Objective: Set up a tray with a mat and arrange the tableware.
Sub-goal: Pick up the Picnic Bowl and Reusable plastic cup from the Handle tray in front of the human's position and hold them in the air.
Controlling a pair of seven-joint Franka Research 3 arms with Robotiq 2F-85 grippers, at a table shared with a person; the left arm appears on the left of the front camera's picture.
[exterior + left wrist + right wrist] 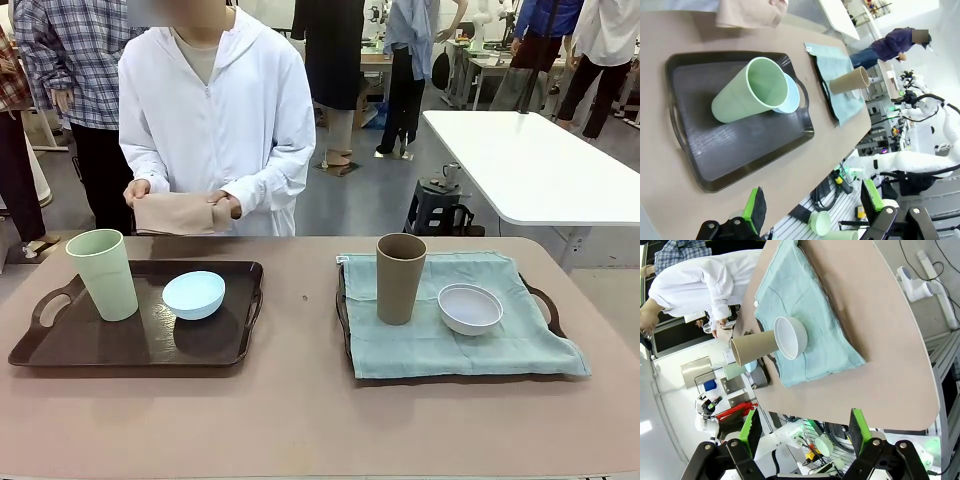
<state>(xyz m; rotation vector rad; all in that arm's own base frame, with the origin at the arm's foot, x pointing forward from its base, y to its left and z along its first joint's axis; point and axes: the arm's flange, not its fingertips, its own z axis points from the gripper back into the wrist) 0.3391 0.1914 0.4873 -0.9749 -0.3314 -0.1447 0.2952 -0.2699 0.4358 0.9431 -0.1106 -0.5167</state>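
Note:
On the left, a bare dark tray (70, 345) (740, 147) holds a pale green tumbler (104, 273) (747, 91) and a light blue bowl (193, 294) (792, 96). A second tray (545, 305) on the right is covered by a teal mat (440, 345) (817, 330). On that mat stand a brown tumbler (400, 277) (754, 347) and a white bowl (469, 307) (791, 337). My left gripper (812, 192) hangs open above the table's near edge, short of the dark tray. My right gripper (805, 415) is open too, off the table's edge, nothing between its fingers.
A person in a white top (215, 110) stands at the far side and holds a folded beige cloth (180, 213) (750, 12) in both hands above the table edge. Bare tabletop (300, 420) lies between and in front of the trays.

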